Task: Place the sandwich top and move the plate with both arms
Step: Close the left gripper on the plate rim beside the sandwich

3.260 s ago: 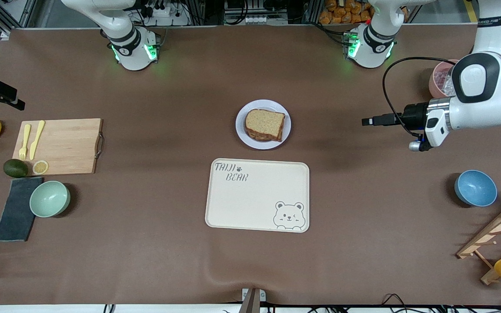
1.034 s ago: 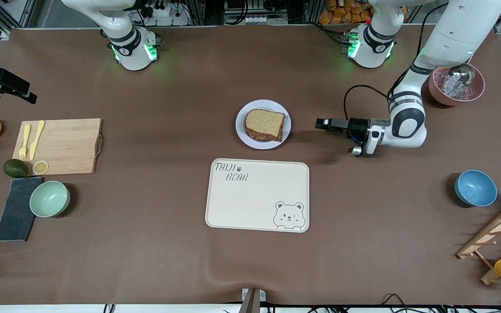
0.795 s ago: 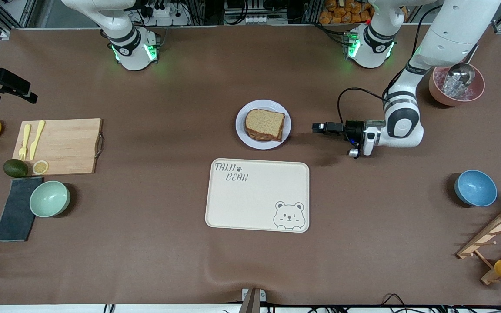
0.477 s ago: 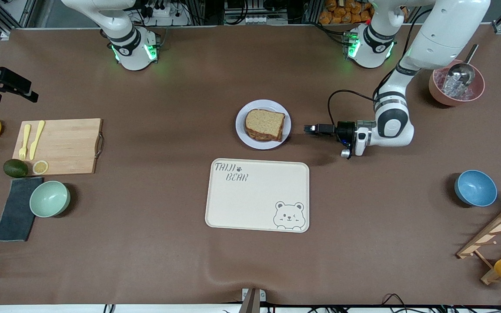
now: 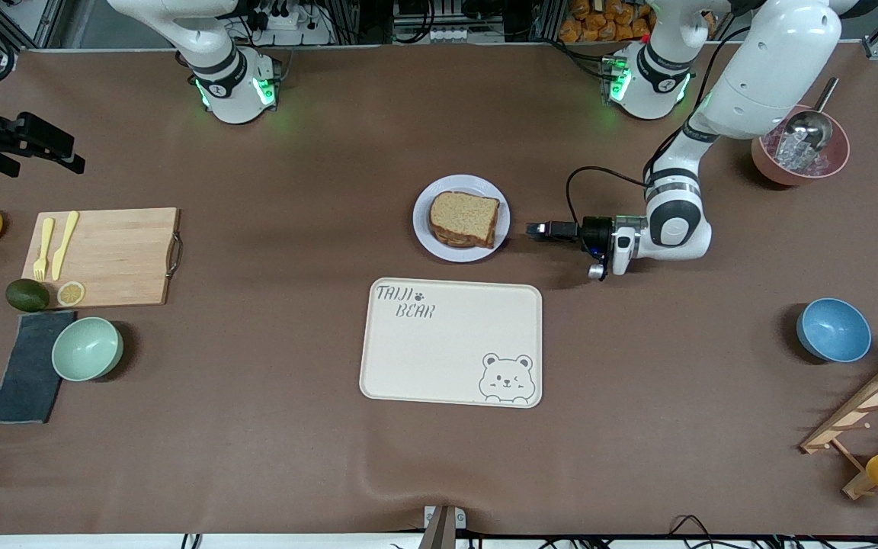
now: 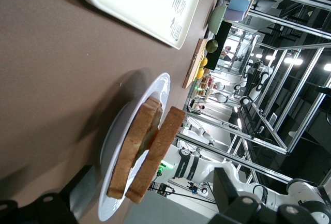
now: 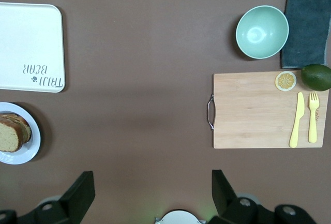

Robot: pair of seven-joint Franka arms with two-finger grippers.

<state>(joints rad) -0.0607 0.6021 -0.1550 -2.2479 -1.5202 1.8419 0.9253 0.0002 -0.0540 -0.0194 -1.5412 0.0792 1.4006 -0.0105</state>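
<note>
front: high overview | L wrist: low, near plate point(image 6: 116, 146) | R wrist: top-down

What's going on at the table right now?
The sandwich top already lies on the sandwich on the plate. The left tool is low beside the plate's rim, toward the left arm's end, open and holding nothing. The right tool waits, open, high over its end of the table, above the bare stretch between the cutting board and the plate.

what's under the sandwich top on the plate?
The sandwich top lies on a second bread slice, both on the plate. The left wrist view shows a thin gap between the slices; any filling in it is hidden.
</note>
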